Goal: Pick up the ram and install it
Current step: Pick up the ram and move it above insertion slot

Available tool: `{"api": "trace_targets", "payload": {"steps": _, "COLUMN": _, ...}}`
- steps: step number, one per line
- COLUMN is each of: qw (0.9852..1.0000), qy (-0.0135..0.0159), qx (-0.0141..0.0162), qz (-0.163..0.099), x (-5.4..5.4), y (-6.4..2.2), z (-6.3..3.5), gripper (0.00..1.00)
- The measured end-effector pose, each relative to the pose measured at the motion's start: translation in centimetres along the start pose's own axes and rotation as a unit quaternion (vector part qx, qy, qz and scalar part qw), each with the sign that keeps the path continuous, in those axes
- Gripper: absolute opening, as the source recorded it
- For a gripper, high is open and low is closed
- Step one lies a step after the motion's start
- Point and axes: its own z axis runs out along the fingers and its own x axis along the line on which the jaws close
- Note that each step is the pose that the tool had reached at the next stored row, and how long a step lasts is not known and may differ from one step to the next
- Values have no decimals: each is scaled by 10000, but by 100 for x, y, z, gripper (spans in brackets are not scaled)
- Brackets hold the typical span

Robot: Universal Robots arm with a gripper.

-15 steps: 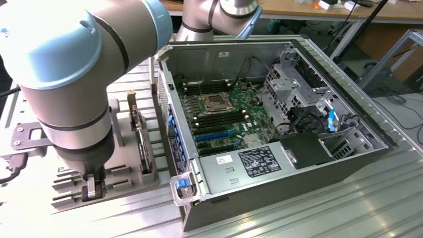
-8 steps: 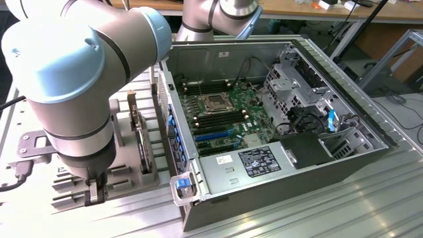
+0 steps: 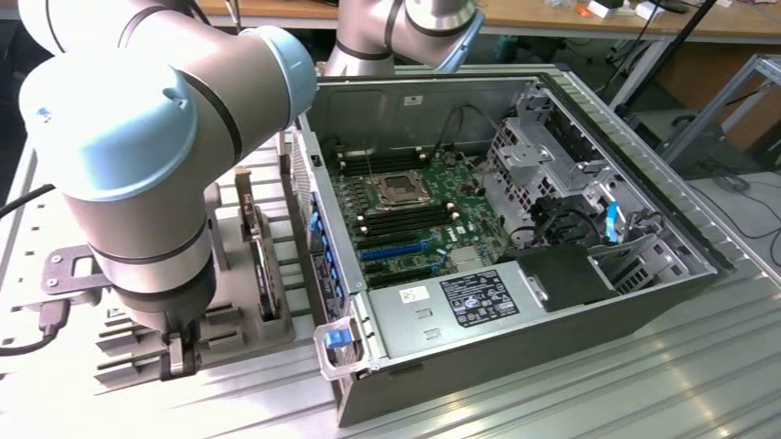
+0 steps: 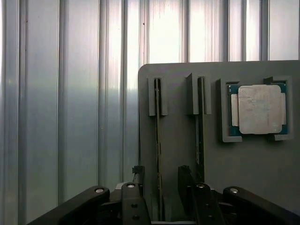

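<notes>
We found the end effector (image 4: 161,172) released, straddling the ram (image 4: 158,136), which stood on edge, its long axis running between the fingers (image 4: 137,176).

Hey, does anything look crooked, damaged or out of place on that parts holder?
Nothing stands out. The ram and the second stick stand straight in their holder slots, the processor sits square in its pocket, and the open gripper straddles the ram.
</notes>
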Motion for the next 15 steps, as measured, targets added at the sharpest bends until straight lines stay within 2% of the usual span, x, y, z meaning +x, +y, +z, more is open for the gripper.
{"api": "trace_targets", "payload": {"steps": 3, "qw": 10000, "qy": 0, "qx": 0, "qz": 0, "x": 0, "y": 0, "z": 0, "gripper": 42}}
{"api": "trace_targets", "payload": {"steps": 4, "qw": 10000, "qy": 0, "qx": 0, "qz": 0, "x": 0, "y": 0, "z": 0, "gripper": 40}}
{"api": "trace_targets", "payload": {"steps": 5, "qw": 10000, "qy": 0, "qx": 0, "qz": 0, "x": 0, "y": 0, "z": 0, "gripper": 33}}
{"api": "trace_targets", "payload": {"steps": 7, "qw": 10000, "qy": 0, "qx": 0, "qz": 0, "x": 0, "y": 0, "z": 0, "gripper": 33}}
{"api": "trace_targets", "payload": {"steps": 9, "qw": 10000, "qy": 0, "qx": 0, "qz": 0, "x": 0, "y": 0, "z": 0, "gripper": 18}}
{"api": "trace_targets", "payload": {"steps": 14, "qw": 10000, "qy": 0, "qx": 0, "qz": 0, "x": 0, "y": 0, "z": 0, "gripper": 14}}
{"api": "trace_targets", "payload": {"steps": 15, "qw": 10000, "qy": 1, "qx": 0, "qz": 0, "x": 0, "y": 4, "z": -50, "gripper": 14}}
